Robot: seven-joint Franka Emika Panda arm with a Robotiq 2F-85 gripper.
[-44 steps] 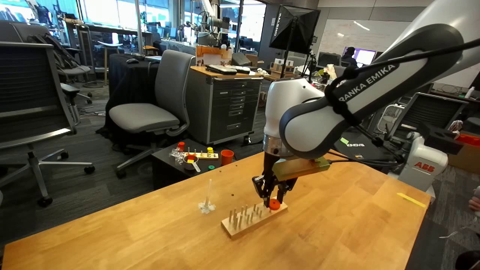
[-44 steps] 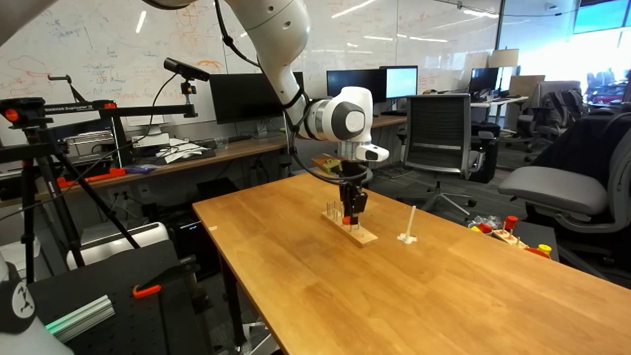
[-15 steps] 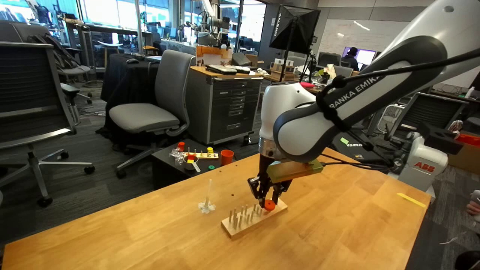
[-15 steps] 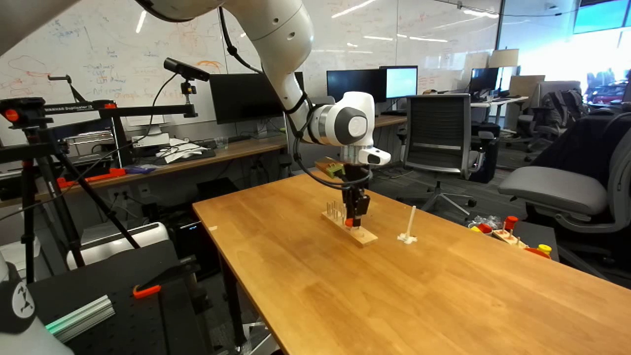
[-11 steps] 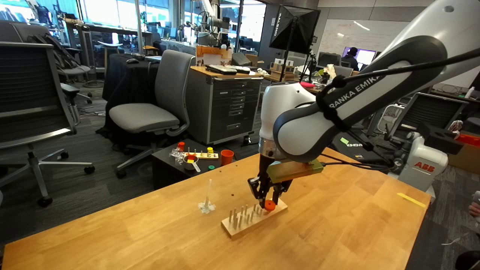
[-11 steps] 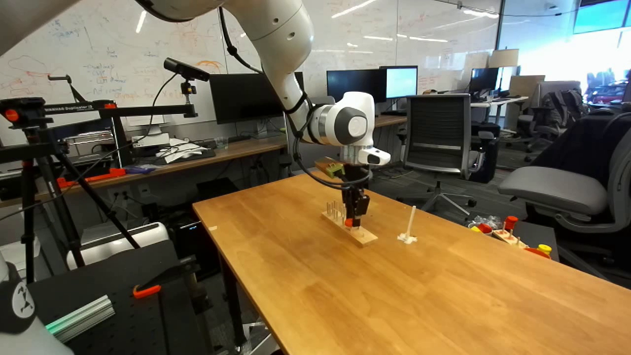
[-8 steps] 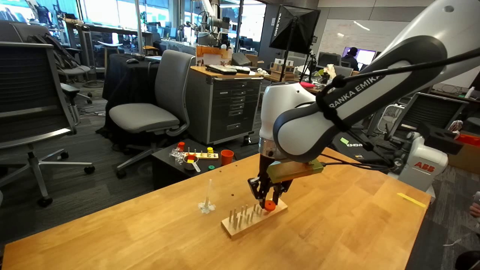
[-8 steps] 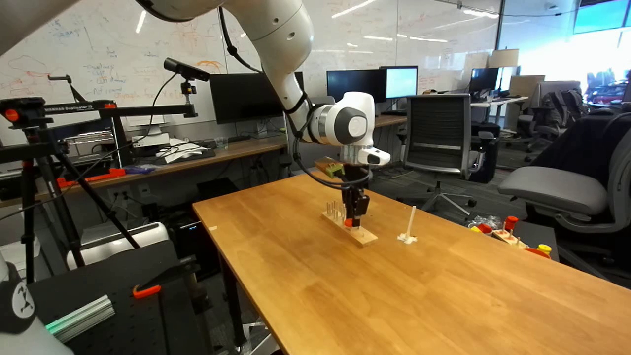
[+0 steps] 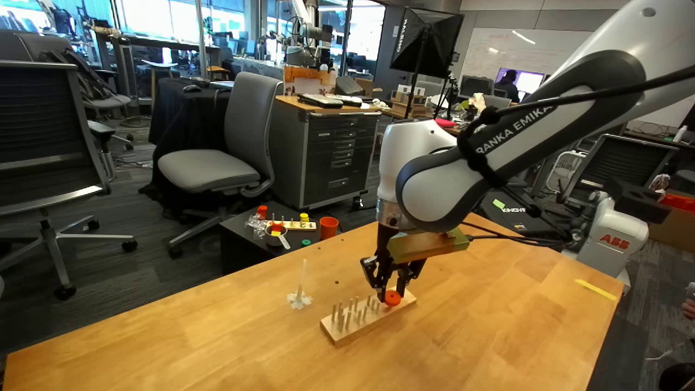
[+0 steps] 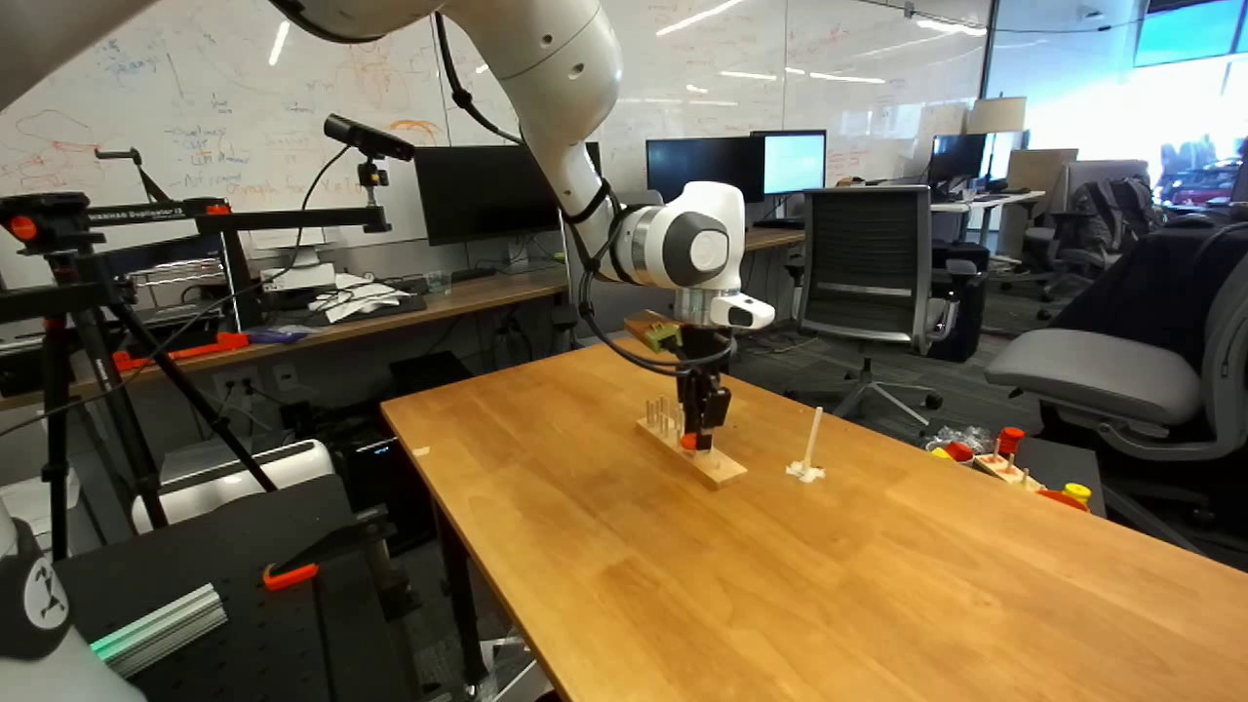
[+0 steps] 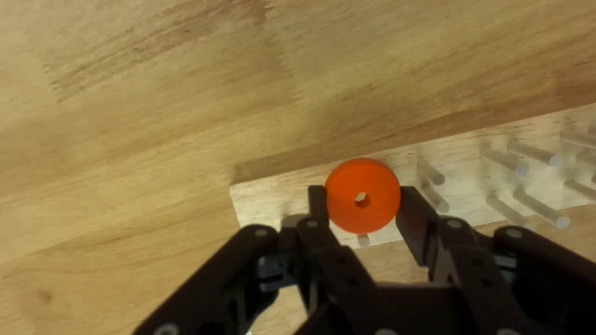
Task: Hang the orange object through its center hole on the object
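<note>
Inboard of one long edge of the table (image 9: 228, 336), the gripper (image 11: 362, 201) holds the orange disc (image 9: 392, 299) clamped over the peg board (image 11: 465, 184). Pale rod (image 9: 301, 279): standing, nearer that edge. Yellow tape (image 9: 595, 290): near a corner. Beyond: grey chair (image 9: 247, 111), drawer cabinet (image 9: 336, 171).

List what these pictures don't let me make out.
Orange disc: what shows through its center hole, too small in the wrist view.
Partly covered peg: base hidden by the disc, wrist view.
Pegboard: one end, cut off by the wrist view's right edge.
Whiteboard writing: too small in an exterior view.
</note>
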